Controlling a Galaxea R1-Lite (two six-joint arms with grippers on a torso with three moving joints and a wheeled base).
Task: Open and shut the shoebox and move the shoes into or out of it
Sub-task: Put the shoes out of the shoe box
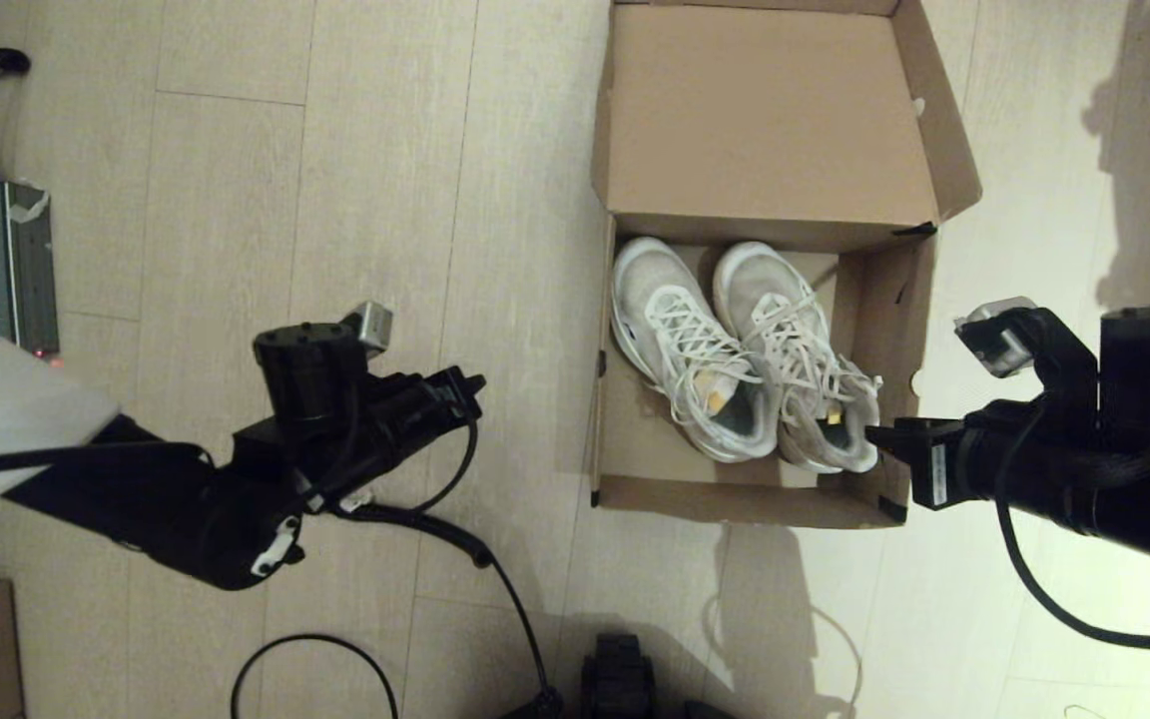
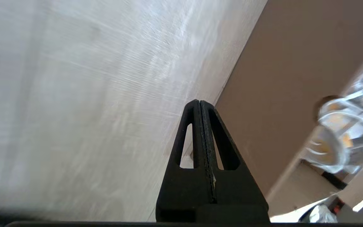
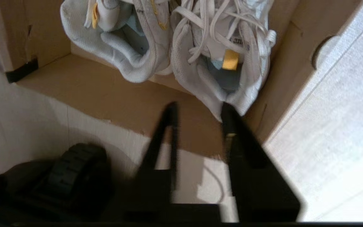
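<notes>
With its hinged lid thrown back, the brown cardboard shoebox (image 1: pixel 625 494) on the floor exposes white lace-up sneakers (image 1: pixel 745 350); right pincer (image 3: pixel 198 108) spread, empty, above a heel; left pincer (image 2: pixel 199 104) closed, moving beside.

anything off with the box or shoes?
Nothing stands out. The shoebox sits open, lid folded back, both shoes upright side by side inside. The right tool is open above one heel; the left tool is shut, beside the box.
</notes>
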